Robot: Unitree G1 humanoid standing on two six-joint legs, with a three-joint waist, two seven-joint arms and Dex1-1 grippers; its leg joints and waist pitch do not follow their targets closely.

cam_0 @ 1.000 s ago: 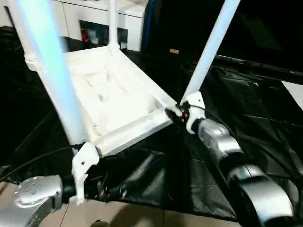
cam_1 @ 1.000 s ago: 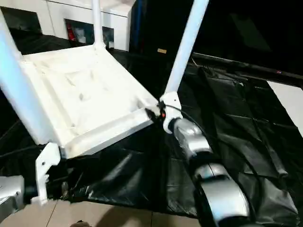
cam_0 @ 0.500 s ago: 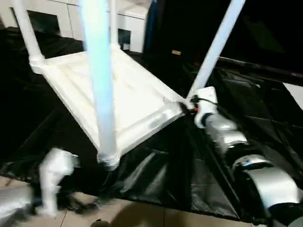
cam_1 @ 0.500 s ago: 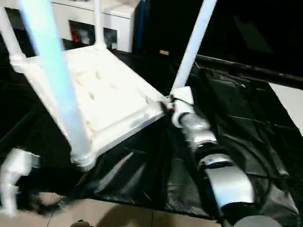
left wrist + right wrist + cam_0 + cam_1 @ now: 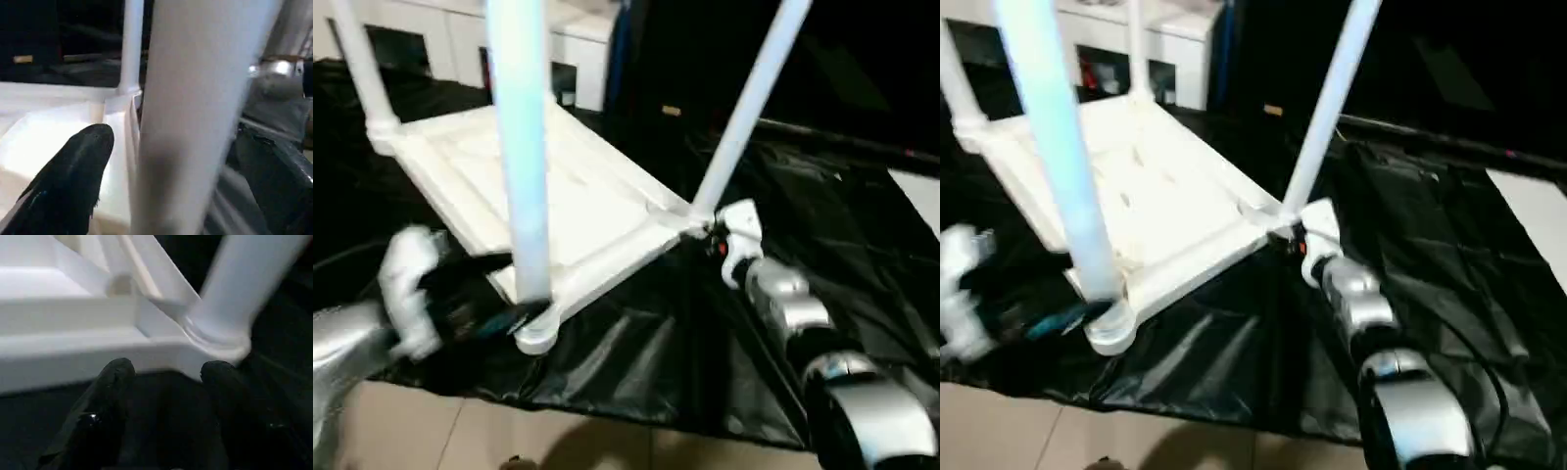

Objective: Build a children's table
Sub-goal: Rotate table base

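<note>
The children's table (image 5: 558, 196) lies upside down on the black sheet (image 5: 822, 245), its ribbed underside facing up and all four legs standing in their corner sockets. A second ago the near left corner sat right by the left gripper; now the top has swung so that corner points toward the near edge of the sheet, and its leg (image 5: 524, 157) rises left of the middle of the view. The left gripper (image 5: 460, 308) has come around to the left of that leg's base, its black fingers (image 5: 73, 171) spread wide around the leg and holding nothing. The right gripper (image 5: 166, 377) stays at the near right corner, fingers apart just under the rim, not visibly clamped. I'd say assembly is essentially finished; flipping it upright looks next.
</note>
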